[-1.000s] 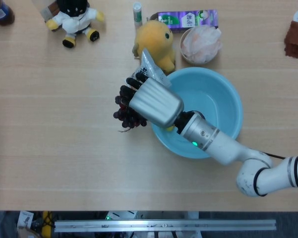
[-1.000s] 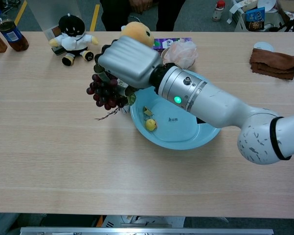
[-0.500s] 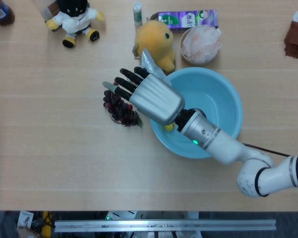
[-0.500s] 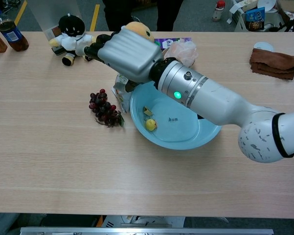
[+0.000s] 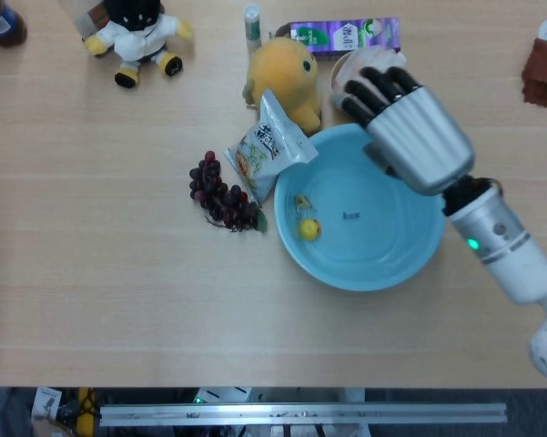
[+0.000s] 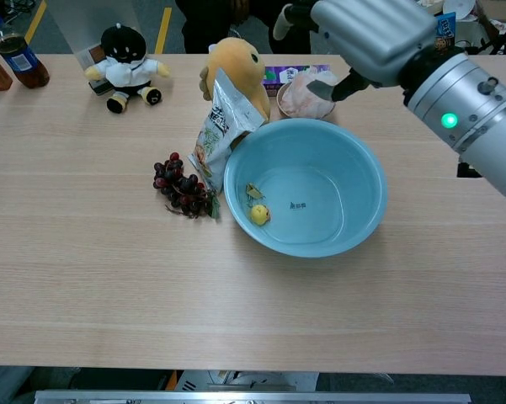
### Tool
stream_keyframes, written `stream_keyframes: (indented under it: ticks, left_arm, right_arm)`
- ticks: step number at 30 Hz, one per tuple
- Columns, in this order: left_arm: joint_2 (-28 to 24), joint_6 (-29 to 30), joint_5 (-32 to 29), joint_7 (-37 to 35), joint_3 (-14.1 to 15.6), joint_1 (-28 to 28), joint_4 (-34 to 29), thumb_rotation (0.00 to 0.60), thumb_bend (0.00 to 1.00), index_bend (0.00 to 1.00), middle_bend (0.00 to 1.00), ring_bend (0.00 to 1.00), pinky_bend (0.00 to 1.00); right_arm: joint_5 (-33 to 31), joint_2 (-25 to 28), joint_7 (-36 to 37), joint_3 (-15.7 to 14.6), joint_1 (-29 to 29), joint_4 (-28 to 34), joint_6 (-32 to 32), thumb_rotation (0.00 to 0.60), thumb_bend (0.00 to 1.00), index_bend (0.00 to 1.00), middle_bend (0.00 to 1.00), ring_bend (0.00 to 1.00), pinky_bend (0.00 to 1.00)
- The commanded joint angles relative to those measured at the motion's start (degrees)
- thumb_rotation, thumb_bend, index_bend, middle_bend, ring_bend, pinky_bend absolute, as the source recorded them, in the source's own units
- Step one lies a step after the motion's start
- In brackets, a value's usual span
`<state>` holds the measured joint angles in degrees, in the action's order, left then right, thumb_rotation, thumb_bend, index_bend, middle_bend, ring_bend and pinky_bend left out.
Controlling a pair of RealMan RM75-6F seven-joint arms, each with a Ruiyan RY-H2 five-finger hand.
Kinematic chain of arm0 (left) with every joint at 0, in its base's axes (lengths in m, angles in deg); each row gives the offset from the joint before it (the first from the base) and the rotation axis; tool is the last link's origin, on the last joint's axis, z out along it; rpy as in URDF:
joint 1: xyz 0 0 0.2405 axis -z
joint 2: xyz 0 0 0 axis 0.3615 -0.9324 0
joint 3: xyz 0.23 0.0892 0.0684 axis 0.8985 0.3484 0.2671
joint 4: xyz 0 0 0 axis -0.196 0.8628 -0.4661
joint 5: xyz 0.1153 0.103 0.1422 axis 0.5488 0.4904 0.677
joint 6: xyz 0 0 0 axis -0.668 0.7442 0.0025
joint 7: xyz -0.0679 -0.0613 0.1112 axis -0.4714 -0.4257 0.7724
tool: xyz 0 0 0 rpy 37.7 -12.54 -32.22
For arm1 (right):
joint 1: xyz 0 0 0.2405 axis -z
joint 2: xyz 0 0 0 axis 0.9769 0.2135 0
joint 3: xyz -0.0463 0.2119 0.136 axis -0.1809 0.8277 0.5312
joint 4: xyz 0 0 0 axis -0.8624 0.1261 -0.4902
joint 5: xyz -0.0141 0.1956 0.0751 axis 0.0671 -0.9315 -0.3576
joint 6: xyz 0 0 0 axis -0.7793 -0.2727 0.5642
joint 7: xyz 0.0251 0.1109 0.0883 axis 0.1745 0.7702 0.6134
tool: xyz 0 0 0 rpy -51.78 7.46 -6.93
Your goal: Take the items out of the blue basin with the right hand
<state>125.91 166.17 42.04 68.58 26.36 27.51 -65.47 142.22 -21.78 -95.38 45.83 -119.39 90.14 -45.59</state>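
Observation:
The blue basin (image 5: 410,259) (image 6: 362,215) sits mid-table with a small yellow item (image 5: 308,228) (image 6: 259,214) and a scrap of wrapper (image 5: 301,201) (image 6: 252,192) inside it on the left. A bunch of dark grapes (image 5: 220,195) (image 6: 180,186) lies on the table left of the basin. A snack packet (image 5: 266,147) (image 6: 216,126) leans against the basin's left rim. My right hand (image 5: 405,118) (image 6: 362,34) hovers above the basin's far right rim, fingers apart, holding nothing. My left hand is out of sight.
Behind the basin are a yellow plush (image 5: 287,71) (image 6: 236,67), a bowl of pink stuff (image 5: 355,86) (image 6: 303,97) and a purple box (image 5: 341,35). A black-and-white doll (image 5: 136,32) (image 6: 126,67) sits far left. A brown cloth (image 5: 546,73) (image 6: 471,108) lies far right.
My right hand let go of the grapes on the table left of the basin, then swung right and up to the basin's far right side. The snack packet now shows.

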Motion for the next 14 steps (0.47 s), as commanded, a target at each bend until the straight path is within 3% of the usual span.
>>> stream_keyframes:
  ticks: [1,9,14]
  left_arm:
    - [0.4,0.1,0.3,0.2,-0.2,0.3,0.3,0.6,0.36,0.36,0.23,0.26,0.16]
    - [1.3,1.1,0.7,1.3,-0.4,0.4,0.9,0.6,0.36,0.36,0.23,0.26,0.16]
    - [2.0,1.7,0.7,2.5,-0.6,0.3,1.0,0.6,0.36,0.36,0.23,0.25,0.16]
  right_arm:
    - [-1.6,6.0,-1.3,-2.2,5.2,5.1,-5.0,0.6,0.24,0.31,0.32,0.22,0.3]
    - [0.1,15.9,0.0,-8.3,14.9,9.1,-12.4,0.6,0.24,0.34,0.33,0.22,0.3]
    - [1.2,19.3,3.6,-10.9,20.0,8.8,-15.5,0.6,0.24,0.36,0.33,0.22,0.3]
